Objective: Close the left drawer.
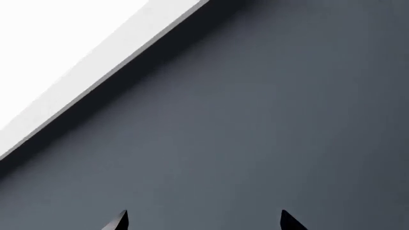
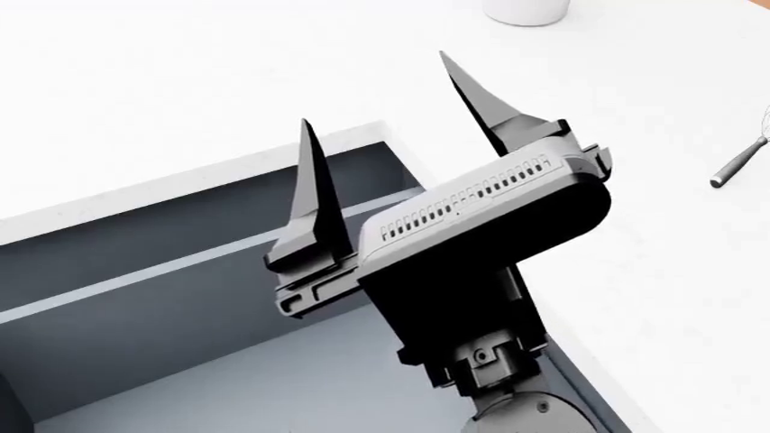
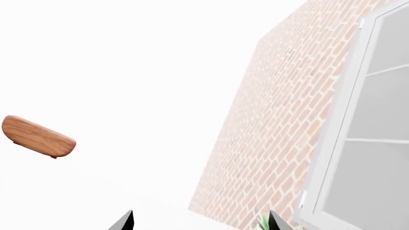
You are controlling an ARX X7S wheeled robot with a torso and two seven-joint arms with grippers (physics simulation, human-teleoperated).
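The left drawer (image 2: 157, 311) stands open at the lower left of the head view, with dark slate walls, a thin light rim and a paler floor. My right gripper (image 2: 373, 88) is open and empty. It is raised over the drawer's right end and points out over the white countertop (image 2: 144, 90). In the right wrist view its fingertips (image 3: 130, 218) are spread wide with nothing between them. My left gripper (image 1: 204, 213) is open and close to a flat slate-grey surface (image 1: 255, 124) below a white counter edge (image 1: 96, 62). I cannot tell which panel that surface is. The left gripper just shows at the lower left edge of the head view.
A white cup's base (image 2: 526, 11) stands at the counter's far edge and a metal utensil (image 2: 737, 162) lies at the right. The right wrist view shows a wooden object (image 3: 38, 136), a brick wall (image 3: 281, 120) and a window (image 3: 377, 120).
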